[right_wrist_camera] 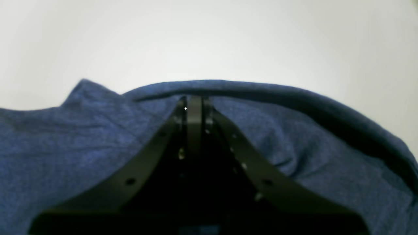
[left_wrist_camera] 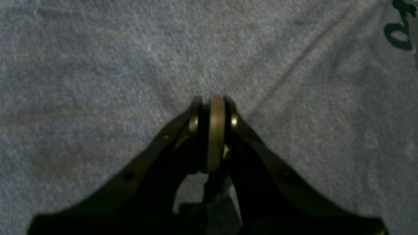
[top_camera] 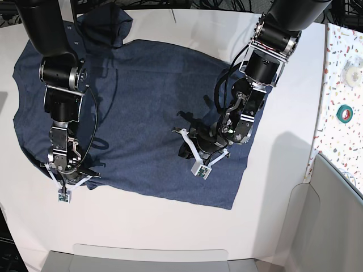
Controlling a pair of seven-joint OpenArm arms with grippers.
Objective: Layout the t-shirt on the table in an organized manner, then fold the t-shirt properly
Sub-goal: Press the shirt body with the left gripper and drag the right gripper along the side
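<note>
The navy t-shirt (top_camera: 142, 107) lies spread over the white table (top_camera: 272, 187), with one sleeve bunched at the far edge. My left gripper (top_camera: 191, 152) sits over the shirt's right half. Its jaws are shut in the left wrist view (left_wrist_camera: 211, 101), and a crease in the t-shirt (left_wrist_camera: 98, 81) runs out from the tips. Dark print (left_wrist_camera: 400, 29) shows at that view's top right. My right gripper (top_camera: 66, 182) is at the shirt's near left hem. In its own view it is shut (right_wrist_camera: 195, 101) on the t-shirt (right_wrist_camera: 81, 153), whose edge curls up around the tips against the table (right_wrist_camera: 209, 42).
A speckled strip (top_camera: 340, 85) along the right holds a green tape roll (top_camera: 344, 112) and a white roll (top_camera: 353, 63). Grey panels stand at the near edge (top_camera: 170, 258) and the right (top_camera: 334, 215). Cables hang at the far edge.
</note>
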